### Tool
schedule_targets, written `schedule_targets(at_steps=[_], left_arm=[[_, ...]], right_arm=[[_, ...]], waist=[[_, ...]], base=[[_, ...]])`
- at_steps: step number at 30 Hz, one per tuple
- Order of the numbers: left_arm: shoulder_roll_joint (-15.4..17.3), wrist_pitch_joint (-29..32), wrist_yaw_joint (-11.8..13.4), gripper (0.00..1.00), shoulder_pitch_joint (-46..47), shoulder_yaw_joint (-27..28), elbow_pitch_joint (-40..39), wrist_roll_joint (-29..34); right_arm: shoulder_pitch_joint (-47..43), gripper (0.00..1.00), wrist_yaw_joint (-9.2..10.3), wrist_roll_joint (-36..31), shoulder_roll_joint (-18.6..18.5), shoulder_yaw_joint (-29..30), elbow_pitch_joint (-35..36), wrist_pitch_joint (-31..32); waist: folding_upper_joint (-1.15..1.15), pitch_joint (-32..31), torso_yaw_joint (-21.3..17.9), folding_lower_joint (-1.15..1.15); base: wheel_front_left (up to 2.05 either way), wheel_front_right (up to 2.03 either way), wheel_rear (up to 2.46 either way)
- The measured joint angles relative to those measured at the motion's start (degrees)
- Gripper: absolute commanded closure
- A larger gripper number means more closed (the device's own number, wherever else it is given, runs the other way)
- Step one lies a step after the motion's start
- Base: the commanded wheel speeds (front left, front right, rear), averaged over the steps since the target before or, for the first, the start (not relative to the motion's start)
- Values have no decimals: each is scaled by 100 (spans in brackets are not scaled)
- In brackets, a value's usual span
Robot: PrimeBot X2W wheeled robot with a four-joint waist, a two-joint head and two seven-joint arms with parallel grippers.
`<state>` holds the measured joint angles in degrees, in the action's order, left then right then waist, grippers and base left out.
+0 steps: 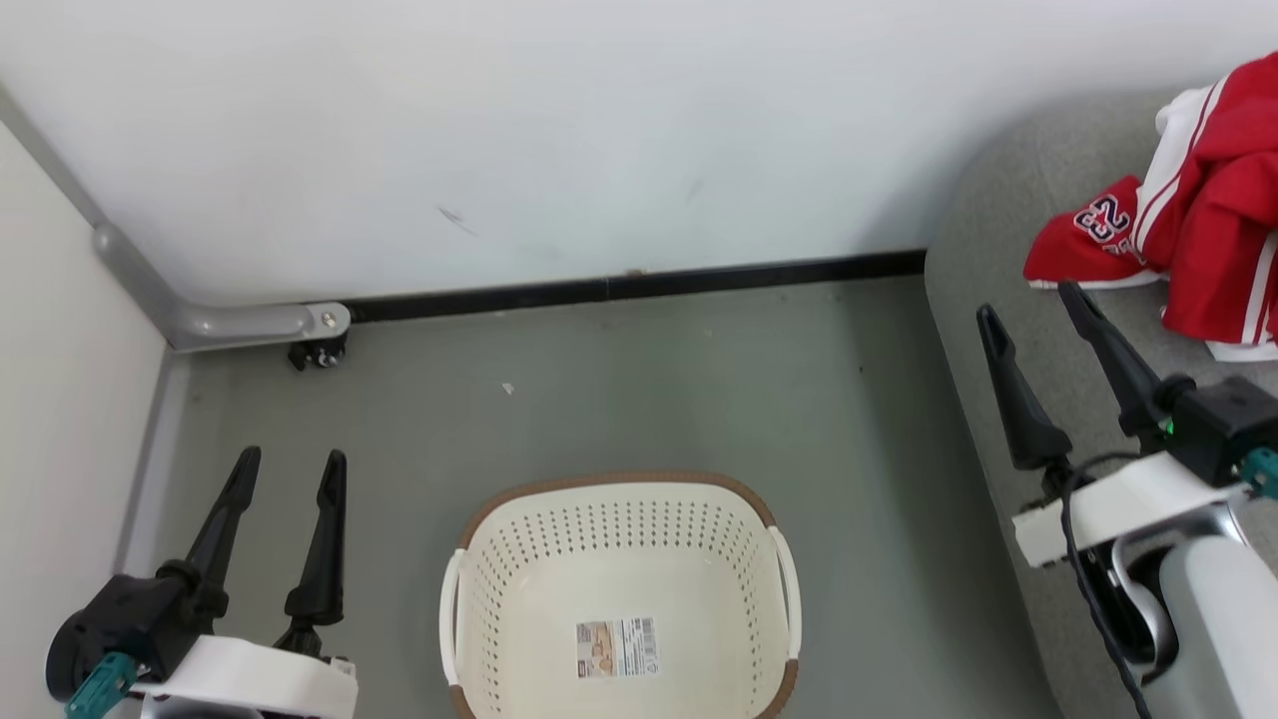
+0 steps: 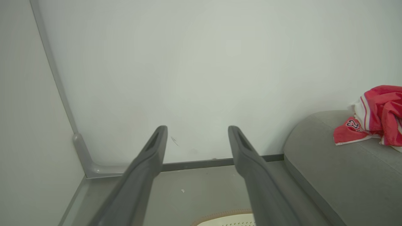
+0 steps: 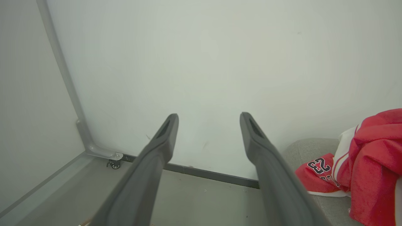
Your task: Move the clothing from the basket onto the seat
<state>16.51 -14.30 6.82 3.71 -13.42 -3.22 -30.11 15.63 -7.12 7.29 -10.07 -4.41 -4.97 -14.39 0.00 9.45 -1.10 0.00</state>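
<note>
Dark fingers of the right gripper (image 1: 1027, 301) stood wide apart, empty, over the grey seat (image 1: 1008, 230), near the red clothing (image 1: 1208, 220) heaped there. The left gripper (image 1: 293, 456) gaped empty too, beside the basket (image 1: 619, 529), which held no clothing. Pulling back well likely meant lifting clear without snagging cloth.

The oval cream-white perforated plastic laundry basket (image 1: 619, 524) stands on the grey floor (image 1: 649, 379) at 6 o'clock in the head view, a paper label (image 1: 616, 647) lying on its bottom. The large grey fabric sofa seat (image 1: 998, 250) lies to its right, from 2 to 4 o'clock, apart from it. The red white-trimmed sports clothing (image 1: 1213, 220) lies heaped on the seat at 2 o'clock. The white wall (image 1: 599, 130) runs behind. The left jaws stand at 8 o'clock, left of the basket; the right jaws at 3 o'clock, over the seat, just before the clothing.
</note>
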Motion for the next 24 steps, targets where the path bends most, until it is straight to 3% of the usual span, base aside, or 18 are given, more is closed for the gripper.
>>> schedule_targets(at_steps=[24], left_arm=[[-258, 0, -303, 0, -961, 537, 141, 491]], right_arm=[[-1618, 0, 1, -24, 267, 566, 657, 1]], waist=[[0, -966, 232, 0]], base=[[0, 0, 0]])
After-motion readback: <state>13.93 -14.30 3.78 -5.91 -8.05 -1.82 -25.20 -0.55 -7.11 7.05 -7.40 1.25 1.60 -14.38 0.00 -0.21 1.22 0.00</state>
